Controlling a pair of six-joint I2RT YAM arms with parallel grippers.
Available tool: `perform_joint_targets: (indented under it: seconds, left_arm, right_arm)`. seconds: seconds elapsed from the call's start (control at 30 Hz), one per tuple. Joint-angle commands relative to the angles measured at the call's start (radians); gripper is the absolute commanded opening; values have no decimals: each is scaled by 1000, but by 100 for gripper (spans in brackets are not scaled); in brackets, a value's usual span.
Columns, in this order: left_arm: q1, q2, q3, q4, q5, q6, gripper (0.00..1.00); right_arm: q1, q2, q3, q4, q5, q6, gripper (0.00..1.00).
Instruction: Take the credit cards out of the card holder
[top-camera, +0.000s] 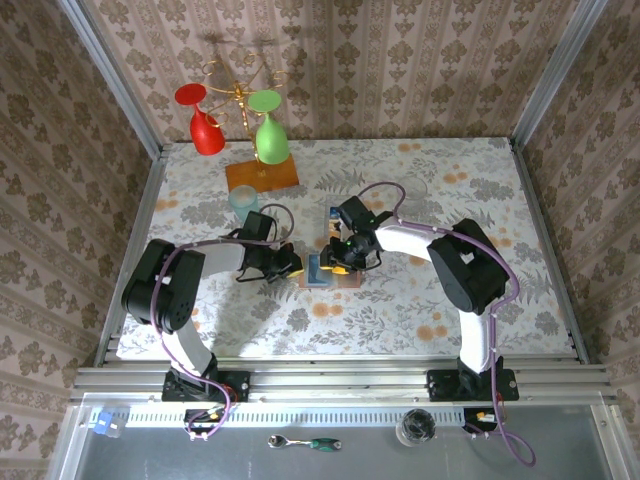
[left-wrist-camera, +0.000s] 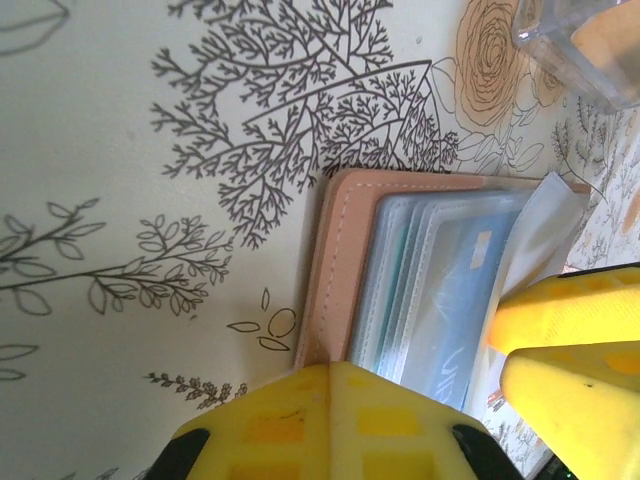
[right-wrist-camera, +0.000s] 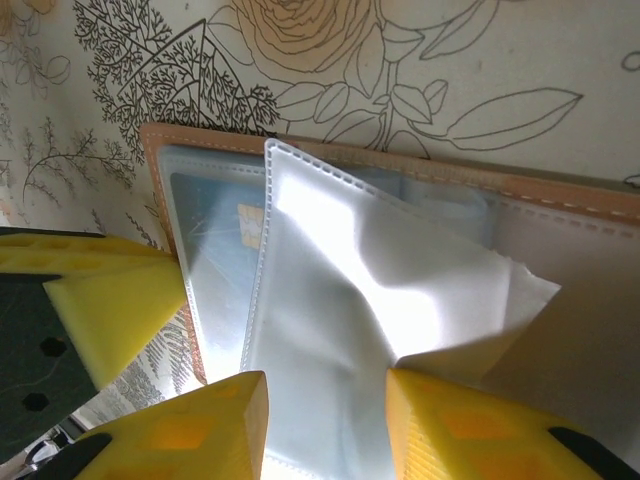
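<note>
Nearest us, the left claw (left-wrist-camera: 330, 372) is closed tight, its tip at the tan edge of the card holder (left-wrist-camera: 335, 260) mid-table (top-camera: 470, 200). The right claw (right-wrist-camera: 320, 375) stands narrowly parted around a lifted clear sleeve (right-wrist-camera: 340, 290). We see blue credit cards (left-wrist-camera: 450, 300) in pockets. Bare table lies rightward; a glass rack (top-camera: 262, 172) stands far left.

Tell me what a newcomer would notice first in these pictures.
Two yellow-tipped pincers meet at mid-table over the open card holder, the left pincer shut at its edge and the right pincer straddling a crumpled clear sleeve. Behind them, a red glass and a green glass hang from a gold rack.
</note>
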Motion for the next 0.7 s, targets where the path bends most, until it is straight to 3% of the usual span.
perform_joint_targets:
  seconds: [0.0, 0.33, 0.67]
  left_arm:
    - [1, -32, 47, -69, -23, 28, 0]
    - [-53, -35, 134, -67, 29, -15, 15]
    - [-86, 51, 149, -7, 83, -52, 18]
  right_arm:
    - [-10, -36, -30, 18, -36, 7, 36]
    - [-31, -50, -89, 88, -70, 13, 25]
    - [-35, -47, -109, 107, -82, 11, 17]
